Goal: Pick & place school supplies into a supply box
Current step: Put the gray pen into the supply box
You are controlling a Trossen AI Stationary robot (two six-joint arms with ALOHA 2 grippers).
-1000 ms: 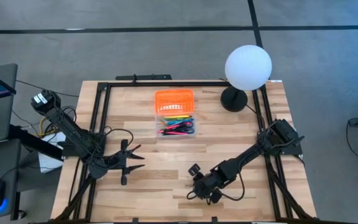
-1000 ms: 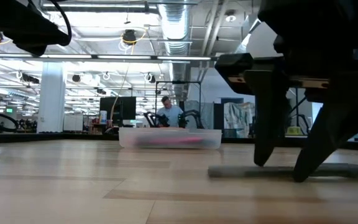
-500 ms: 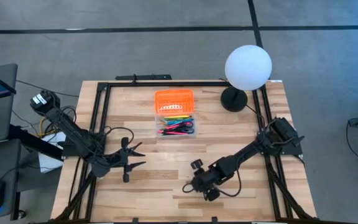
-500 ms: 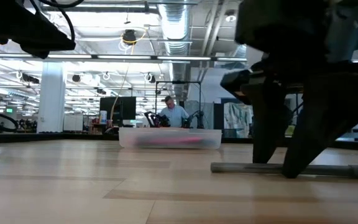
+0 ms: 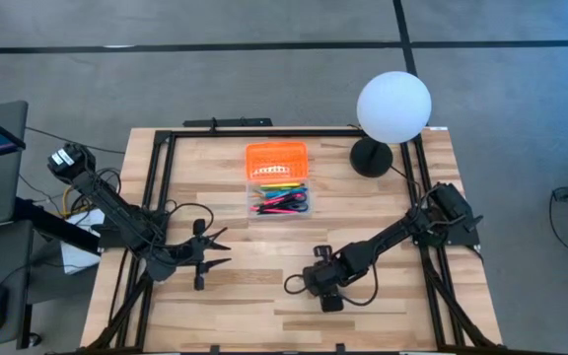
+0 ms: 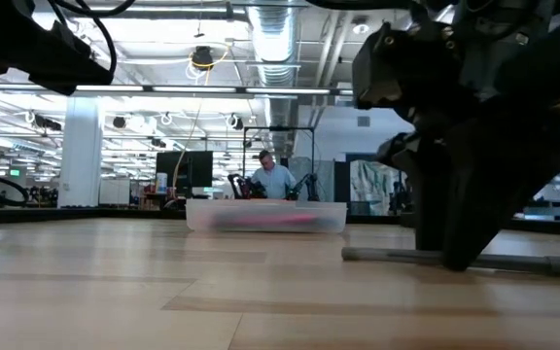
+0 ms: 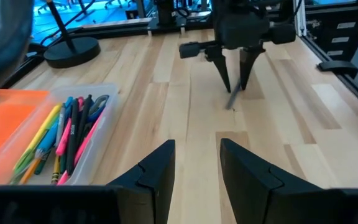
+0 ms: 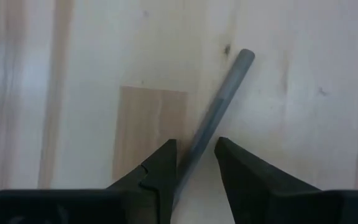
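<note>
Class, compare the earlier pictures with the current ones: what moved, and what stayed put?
The right gripper shifted along the table and now straddles a grey pen, jaws narrowing around it but not yet lifting it. The left gripper, supply box and globe lamp stayed put.

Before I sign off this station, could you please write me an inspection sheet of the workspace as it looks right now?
Surface: wooden table, bare planks inside a black frame.
Job's things: supply box open, orange lid folded back, coloured pens inside; one grey pen lies flat on the table.
Clutter: white globe lamp at the far right corner.
Grippers: right gripper is down at the table, open fingers straddling the grey pen; left gripper open, waiting at the left, holding nothing.
Cables: bundles run along both arms; one loop lies beside the right gripper.
Surroundings: grey floor around the table; open hall with a person far behind.
</note>
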